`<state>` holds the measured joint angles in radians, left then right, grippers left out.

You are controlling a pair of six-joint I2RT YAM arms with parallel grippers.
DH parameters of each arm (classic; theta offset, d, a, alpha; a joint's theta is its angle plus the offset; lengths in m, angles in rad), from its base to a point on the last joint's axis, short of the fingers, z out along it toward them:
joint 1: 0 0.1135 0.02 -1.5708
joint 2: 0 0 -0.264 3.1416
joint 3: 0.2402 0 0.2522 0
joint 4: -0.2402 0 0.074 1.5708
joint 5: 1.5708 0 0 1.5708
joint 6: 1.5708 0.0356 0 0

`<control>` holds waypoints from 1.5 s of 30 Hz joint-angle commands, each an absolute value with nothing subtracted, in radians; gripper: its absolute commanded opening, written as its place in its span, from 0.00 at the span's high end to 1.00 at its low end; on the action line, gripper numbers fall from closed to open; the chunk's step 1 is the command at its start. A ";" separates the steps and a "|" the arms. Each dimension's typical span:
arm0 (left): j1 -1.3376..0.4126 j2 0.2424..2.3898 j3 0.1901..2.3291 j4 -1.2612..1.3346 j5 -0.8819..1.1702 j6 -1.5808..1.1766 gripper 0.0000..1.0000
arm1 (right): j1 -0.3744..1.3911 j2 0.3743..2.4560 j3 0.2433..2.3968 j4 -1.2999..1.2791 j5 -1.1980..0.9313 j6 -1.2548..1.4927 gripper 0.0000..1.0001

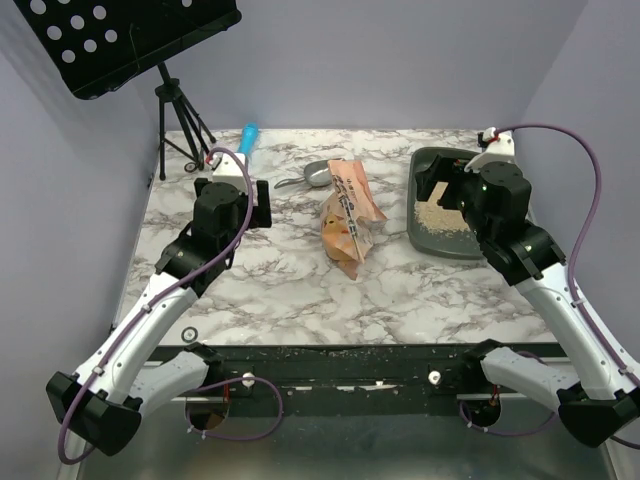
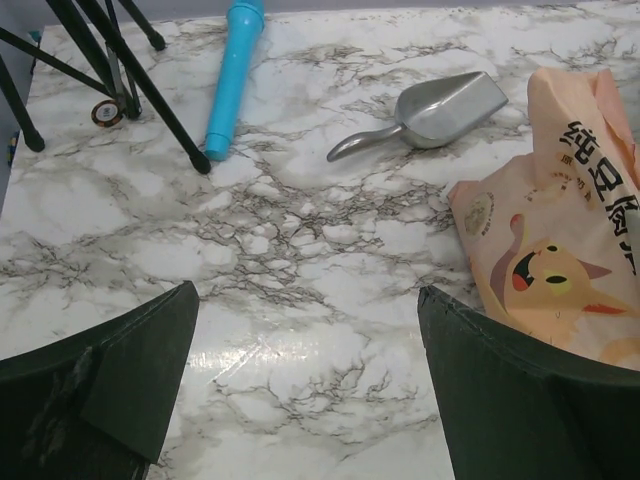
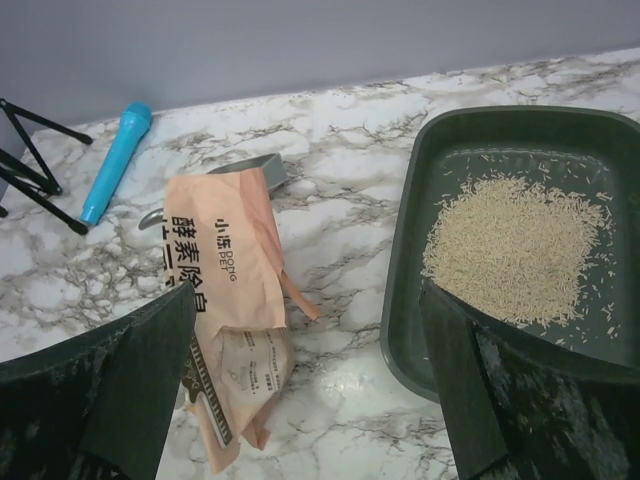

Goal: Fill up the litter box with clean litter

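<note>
- Room: pale lilac walls on three sides; a black perforated music stand (image 1: 130, 40) on a tripod sits at the far left corner.
- Surface: white marble-patterned table (image 1: 300, 290), smooth and glossy; light items would likely slide on it.
- Litter box (image 3: 520, 125): far right of the table, just in front of the right gripper (image 3: 307, 300). Stiff plastic, judged light; best left in place.
- Clean litter (image 3: 515, 245): a thin loose patch inside the box, with much of the floor bare. Fine, free-flowing grains that cannot be pinched and need a carrier.
- Orange bag (image 1: 350, 215): stands upright at mid-table. Soft and crinkly, likely to slump; a grip on a flattened edge seems best.
- Metal scoop (image 2: 440, 112): beside the bag's far end. Rigid and slick, with a thin handle lying low.
- Blue tube (image 1: 247, 137): near the tripod.
- Left gripper (image 2: 305, 330): jaws spread wide, empty, above bare table.
- Right gripper: jaws spread wide, empty.
</note>
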<state>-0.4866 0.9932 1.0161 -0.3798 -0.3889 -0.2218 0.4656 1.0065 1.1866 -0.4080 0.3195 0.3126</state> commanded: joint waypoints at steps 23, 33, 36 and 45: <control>-0.492 0.943 0.946 -0.350 -0.291 -0.288 0.01 | 0.629 1.172 1.267 -0.587 -0.037 0.209 0.06; -0.492 0.956 0.968 -0.394 -0.388 -0.308 0.01 | 0.790 1.362 1.299 -0.638 0.136 0.253 0.19; -0.492 0.956 0.968 -0.394 -0.382 -0.307 0.01 | 0.816 1.417 1.321 -0.657 0.196 0.265 0.21; -0.492 0.951 0.966 -0.396 -0.376 -0.310 0.01 | 0.850 1.512 1.358 -0.652 0.299 0.290 0.25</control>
<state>-0.4870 0.9596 0.9459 -0.3904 -0.3553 -0.3004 0.8364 1.4857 1.3106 -0.6388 0.2153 0.2657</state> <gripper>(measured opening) 0.988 0.765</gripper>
